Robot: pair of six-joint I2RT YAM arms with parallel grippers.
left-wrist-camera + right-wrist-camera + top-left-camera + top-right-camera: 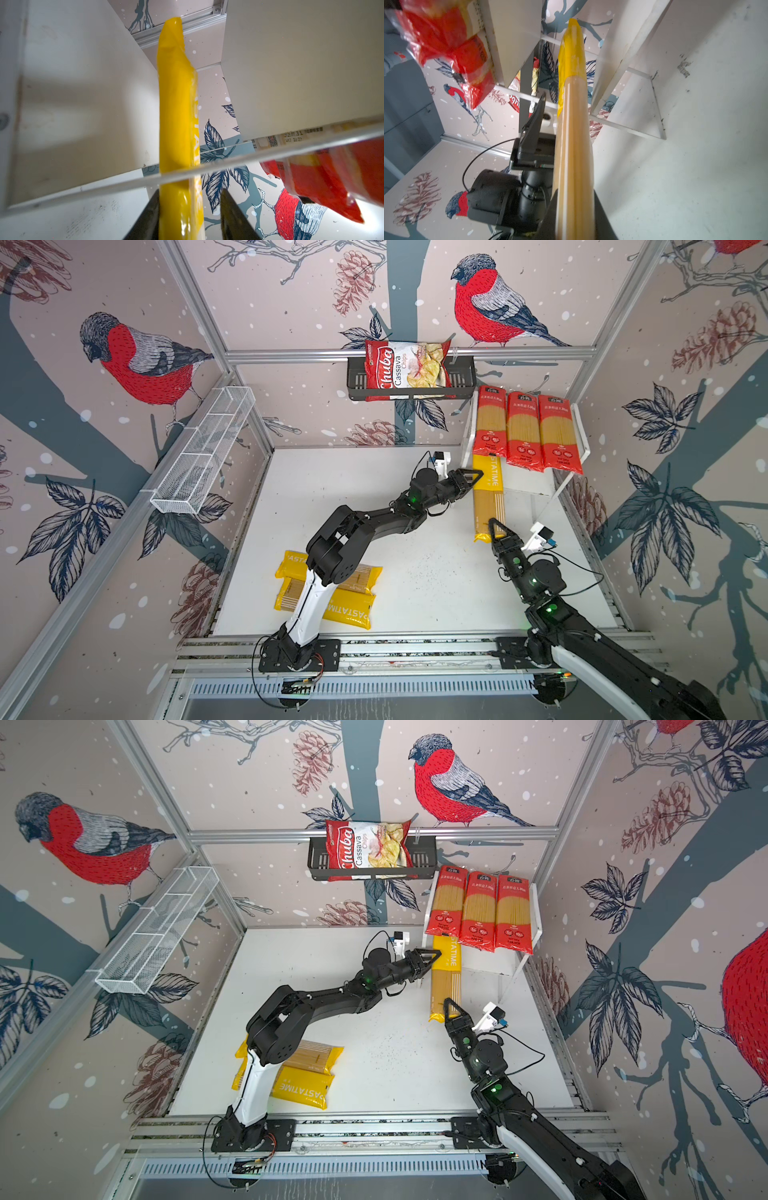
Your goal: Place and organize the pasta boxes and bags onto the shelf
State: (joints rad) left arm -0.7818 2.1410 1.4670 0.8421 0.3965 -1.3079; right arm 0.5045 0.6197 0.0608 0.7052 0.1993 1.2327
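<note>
Three red pasta packets (523,431) (478,913) lie side by side on the top board of the white shelf (528,483) (486,963), their near ends hanging over its edge. A yellow PASTATIME packet (488,497) (445,977) (178,104) (573,124) is held in the air, face up, its far end under the top board. My right gripper (494,526) (451,1006) (574,195) is shut on its near end. My left gripper (478,476) (436,955) (189,193) straddles its far part, open, one finger touching and the other apart. Two more yellow packets (349,610) (303,1088) lie stacked under the left arm.
A Chuba chips bag (407,369) sits in the black basket (465,377) on the back wall. A long white wire basket (203,452) hangs on the left wall. The shelf's thin legs (561,485) stand beside the right wall.
</note>
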